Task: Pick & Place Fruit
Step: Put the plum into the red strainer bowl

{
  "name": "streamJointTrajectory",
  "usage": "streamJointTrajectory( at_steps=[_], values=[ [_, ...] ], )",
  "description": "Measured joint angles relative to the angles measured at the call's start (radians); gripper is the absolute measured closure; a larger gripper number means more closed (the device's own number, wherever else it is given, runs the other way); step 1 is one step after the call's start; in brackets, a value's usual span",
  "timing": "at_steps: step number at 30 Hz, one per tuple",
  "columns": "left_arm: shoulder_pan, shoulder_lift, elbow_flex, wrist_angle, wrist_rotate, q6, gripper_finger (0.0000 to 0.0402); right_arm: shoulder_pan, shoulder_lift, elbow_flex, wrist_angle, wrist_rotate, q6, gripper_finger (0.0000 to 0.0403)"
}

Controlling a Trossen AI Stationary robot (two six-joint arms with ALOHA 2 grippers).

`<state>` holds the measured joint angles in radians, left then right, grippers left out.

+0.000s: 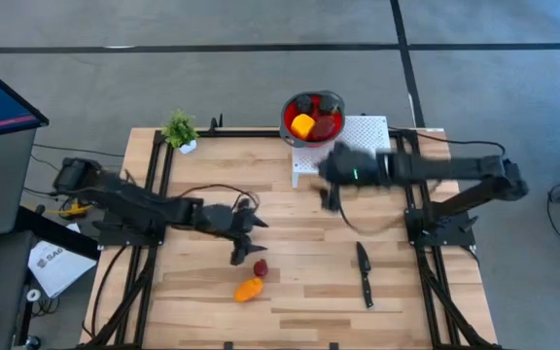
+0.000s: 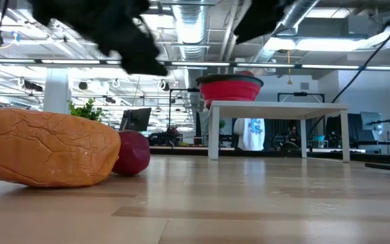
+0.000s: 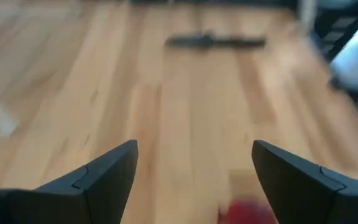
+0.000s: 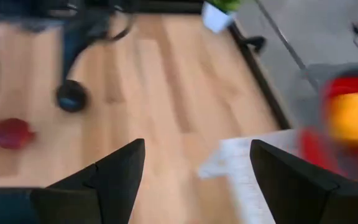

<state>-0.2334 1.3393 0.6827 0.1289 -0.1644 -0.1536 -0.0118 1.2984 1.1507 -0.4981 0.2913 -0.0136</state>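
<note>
On the wooden table near its front edge, an orange fruit [image 1: 248, 289] and a dark red fruit [image 1: 260, 268] lie side by side; the low view shows the orange fruit [image 2: 46, 148] and the dark red fruit [image 2: 134, 152] close up. My left gripper [image 1: 246, 243] hovers open just behind them, and the dark red fruit [image 3: 244, 213] shows beside one finger. A red bowl [image 1: 313, 119] on a white stand [image 1: 363, 136] holds a yellow fruit [image 1: 302, 125] and dark ones. My right gripper [image 1: 332, 194] is open in front of the stand, with nothing between its fingers [image 4: 120, 168].
A black-handled knife [image 1: 365, 274] lies on the table's right half, near the front. A small potted plant [image 1: 179, 129] stands at the far left corner. Black frame rails run along the table's left, right and far sides. Bare wood lies between the two arms.
</note>
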Motion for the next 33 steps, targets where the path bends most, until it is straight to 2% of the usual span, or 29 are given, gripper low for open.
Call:
streamJointTrajectory(
  at_steps=[3,8,11,14,19,21,26,33],
  values=[
    [-0.072,-0.067,-0.006,-0.171,-0.115,-0.061,0.0092,0.137,-0.05,-0.23,0.294,0.078,0.068,0.0117],
    [-0.155,-0.105,-0.117,-0.186,-0.193,-0.193,0.0092,0.307,-0.019,-0.528,0.847,0.155,0.101,0.0117],
    [-0.176,-0.102,-0.208,-0.164,-0.231,-0.315,0.0092,0.364,0.046,-0.628,1.083,0.159,0.109,0.0117],
    [-0.176,-0.087,-0.306,-0.042,-0.29,-0.395,0.0092,0.383,0.116,-0.666,1.238,0.161,0.128,0.0117],
    [-0.174,-0.031,-0.443,0.341,-0.325,-0.353,0.0092,0.366,0.229,-0.657,1.362,0.163,0.127,0.0117],
    [-0.175,0.01,-0.46,0.424,-0.324,-0.321,0.0092,0.358,0.263,-0.643,1.376,0.163,0.128,0.0117],
    [-0.174,0.139,-0.447,0.49,-0.322,-0.225,0.0092,0.338,0.329,-0.595,1.377,0.162,0.127,0.0117],
    [-0.159,0.302,-0.381,0.531,-0.322,-0.222,0.0094,0.336,0.371,-0.559,1.364,0.157,0.119,0.0117]
  ],
)
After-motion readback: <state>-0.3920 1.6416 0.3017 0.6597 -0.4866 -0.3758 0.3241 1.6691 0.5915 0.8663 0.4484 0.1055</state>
